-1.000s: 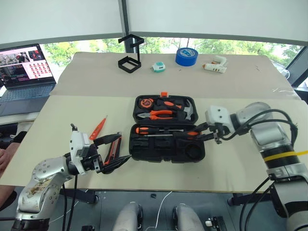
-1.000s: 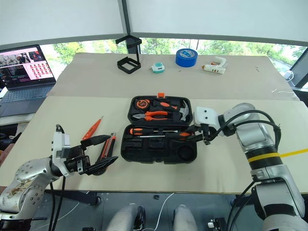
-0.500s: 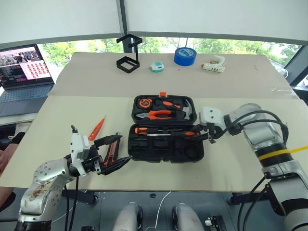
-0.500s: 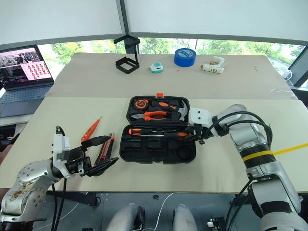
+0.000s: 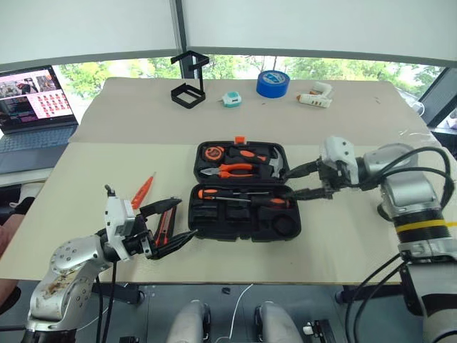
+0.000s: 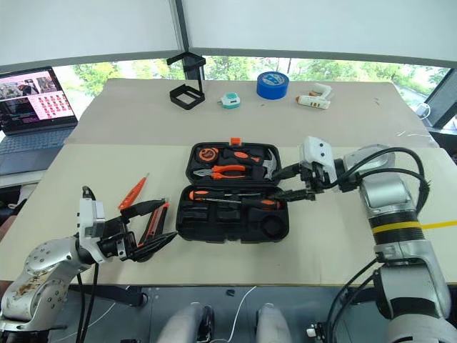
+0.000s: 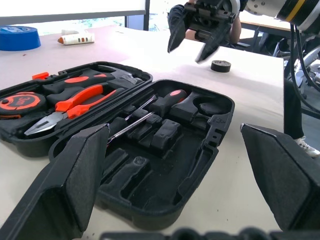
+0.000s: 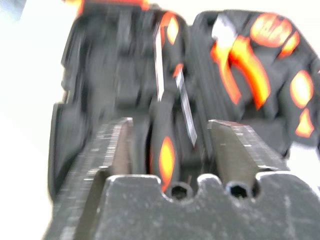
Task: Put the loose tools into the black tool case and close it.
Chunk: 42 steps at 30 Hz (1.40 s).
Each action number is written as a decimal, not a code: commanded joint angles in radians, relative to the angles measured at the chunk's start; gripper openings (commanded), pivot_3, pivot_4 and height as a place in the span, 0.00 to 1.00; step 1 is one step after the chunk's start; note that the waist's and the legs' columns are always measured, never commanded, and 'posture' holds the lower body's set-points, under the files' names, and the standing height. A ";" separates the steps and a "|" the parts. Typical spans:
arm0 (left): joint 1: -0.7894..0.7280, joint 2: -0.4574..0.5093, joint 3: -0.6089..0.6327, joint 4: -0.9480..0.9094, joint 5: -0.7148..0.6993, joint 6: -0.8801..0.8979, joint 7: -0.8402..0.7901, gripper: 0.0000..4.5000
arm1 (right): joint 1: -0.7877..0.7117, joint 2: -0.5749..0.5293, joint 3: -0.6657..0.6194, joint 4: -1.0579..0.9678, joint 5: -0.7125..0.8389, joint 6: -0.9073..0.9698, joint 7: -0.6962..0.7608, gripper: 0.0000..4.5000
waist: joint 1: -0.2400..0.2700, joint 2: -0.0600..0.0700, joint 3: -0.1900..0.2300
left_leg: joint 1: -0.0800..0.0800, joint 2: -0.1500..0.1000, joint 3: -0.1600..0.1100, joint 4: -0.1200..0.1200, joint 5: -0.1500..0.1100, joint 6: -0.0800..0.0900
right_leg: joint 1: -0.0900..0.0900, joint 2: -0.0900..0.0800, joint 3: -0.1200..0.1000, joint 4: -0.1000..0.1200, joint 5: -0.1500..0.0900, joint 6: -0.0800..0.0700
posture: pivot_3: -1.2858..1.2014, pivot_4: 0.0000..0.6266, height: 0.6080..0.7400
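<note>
Where windows show trees, a beige table (image 5: 343,243) stands.

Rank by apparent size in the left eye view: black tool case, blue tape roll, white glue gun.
1. black tool case, by far the largest
2. blue tape roll
3. white glue gun, close to the roll; both lie far from the camera, so their order is unsure
</note>
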 commanded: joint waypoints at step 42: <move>0.393 -0.078 0.462 0.026 -0.004 -0.041 0.232 1.00 | 0.443 0.062 -0.283 -0.197 0.284 -0.299 -0.061 0.93 | 0.004 -0.002 0.000 | 0.000 0.001 -0.001 -0.001 0.000 -0.001 | 0.000 -0.003 -0.001 -0.002 0.000 -0.001 | 0.52 0.24 1.00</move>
